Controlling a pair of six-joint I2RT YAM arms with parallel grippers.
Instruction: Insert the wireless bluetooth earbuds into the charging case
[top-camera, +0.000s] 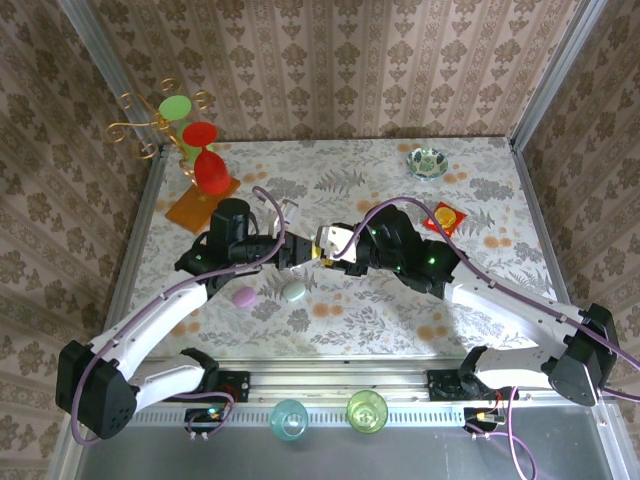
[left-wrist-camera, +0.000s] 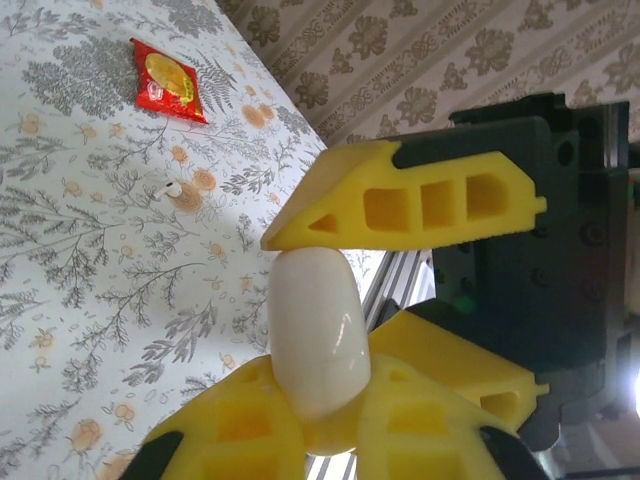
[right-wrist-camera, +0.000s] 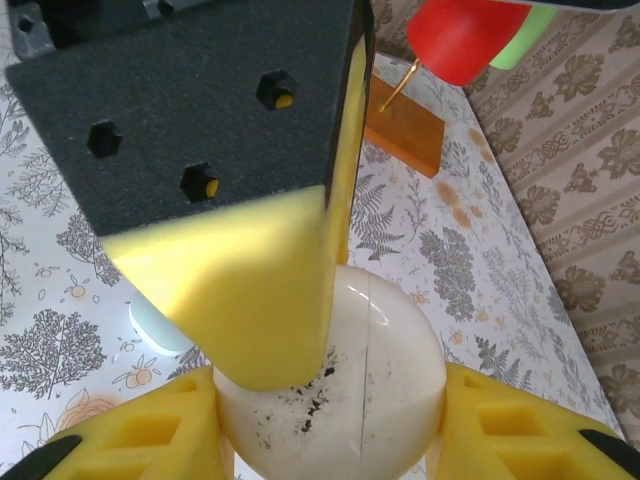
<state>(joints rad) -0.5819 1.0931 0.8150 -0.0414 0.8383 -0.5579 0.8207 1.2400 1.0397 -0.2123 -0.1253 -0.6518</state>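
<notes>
yellow fingers (left-wrist-camera: 400, 200), white case (left-wrist-camera: 315, 340), grey and orange floral table (left-wrist-camera: 80, 250), red packet (left-wrist-camera: 168, 80)

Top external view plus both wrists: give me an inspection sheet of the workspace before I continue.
Surface: floral-print table, no spill seen.
Job's things: white charging case held above the table; one earbud loose on the cloth; lilac case and pale case lying nearby.
Clutter: red packet, glass bowl, ornament stand, teal cup, green cup.
Tools: left tool and right tool both shut on the white charging case.
Cables: purple cables along both arms, no snag seen.
Surroundings: patterned walls, metal frame.
</notes>
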